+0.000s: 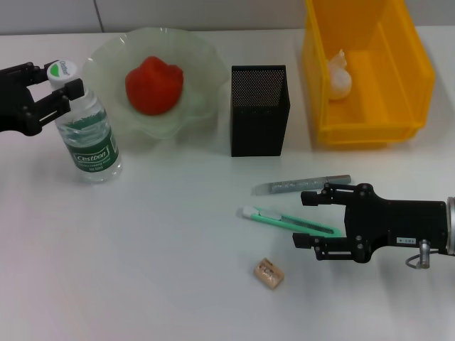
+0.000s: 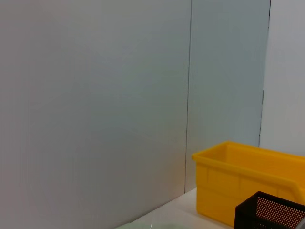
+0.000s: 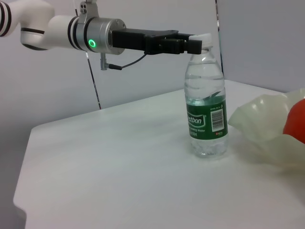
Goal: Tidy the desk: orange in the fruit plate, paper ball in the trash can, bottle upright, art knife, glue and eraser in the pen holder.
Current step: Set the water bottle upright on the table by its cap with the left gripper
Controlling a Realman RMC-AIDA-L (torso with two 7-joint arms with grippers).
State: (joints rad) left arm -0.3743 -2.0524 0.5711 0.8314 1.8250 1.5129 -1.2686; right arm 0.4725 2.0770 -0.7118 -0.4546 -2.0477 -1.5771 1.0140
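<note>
Done: red-orange fruit [image 1: 153, 85] in pale green glass plate [image 1: 99, 64]; crumpled white paper ball [image 1: 338, 77] in yellow plastic bin [image 1: 419, 71]; clear plastic bottle [image 1: 87, 135] upright, cap gripped by left gripper [image 1: 62, 84]. Remaining beside spread-fingered, empty right gripper [image 1: 304, 219]: green art knife [image 1: 284, 221], grey glue stick [image 1: 302, 185], tan eraser [image 1: 269, 273]; black mesh pen holder [image 1: 259, 110] unfilled.

The left gripper [image 1: 62, 87] covers the bottle [image 1: 89, 142] neck, but the fingers can be seen closed on the cap. At 12 o'clock the frame cuts the yellow bin [image 1: 370, 78]. The pen holder [image 2: 269, 212] is cropped in the left wrist view, the fruit plate [image 3: 267, 129] and orange [image 3: 295, 121] in the right. The eraser [image 1: 269, 273] print is unreadable.
</note>
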